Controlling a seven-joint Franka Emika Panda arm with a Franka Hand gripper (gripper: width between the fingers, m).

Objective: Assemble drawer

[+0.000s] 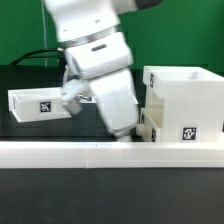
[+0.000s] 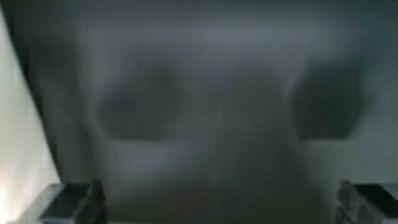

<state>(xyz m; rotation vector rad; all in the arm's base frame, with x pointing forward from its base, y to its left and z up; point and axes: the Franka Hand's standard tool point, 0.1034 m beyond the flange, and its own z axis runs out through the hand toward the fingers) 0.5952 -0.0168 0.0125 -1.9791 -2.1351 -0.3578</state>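
In the exterior view the large cube-shaped white shell (image 1: 185, 95) of the drawer stands at the right, with a tag on its front. A small white tray (image 1: 40, 103) with a tag lies at the left. My gripper (image 1: 124, 133) hangs low between them, close to the shell's left side, and its fingertips are hard to make out there. A flat white sheet with printed tags shows partly behind my hand. In the wrist view my gripper (image 2: 217, 205) is open, its fingertips (image 2: 71, 202) far apart over a blurred dark surface, with nothing between them.
A long low white rail (image 1: 90, 151) runs across the front of the black table (image 1: 30, 130). A green wall stands behind. A pale edge (image 2: 15, 120) shows at one side of the wrist view.
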